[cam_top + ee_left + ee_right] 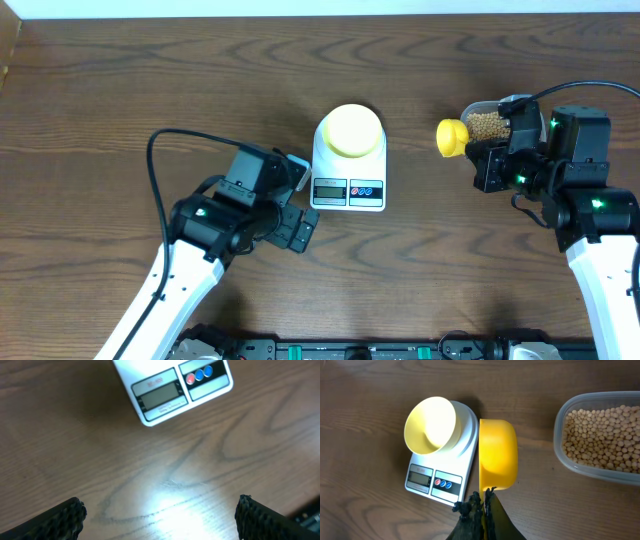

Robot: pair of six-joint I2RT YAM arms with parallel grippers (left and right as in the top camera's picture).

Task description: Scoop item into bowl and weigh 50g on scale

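The white scale [349,165] sits mid-table with the pale-yellow bowl [352,130] on its platform; the bowl looks empty in the right wrist view [430,425]. The tan beans [487,125] fill a clear tub [600,435] at the right. My right gripper [484,497] is shut on the handle of a bright yellow measuring spoon [497,452], held on its side between tub and scale [440,467]. My left gripper [160,515] is open and empty over bare table, just in front of the scale's display [160,395].
Dark wooden table [100,120] all around. The right arm's body [570,170] hangs over the tub's right side. Cables trail from both arms.
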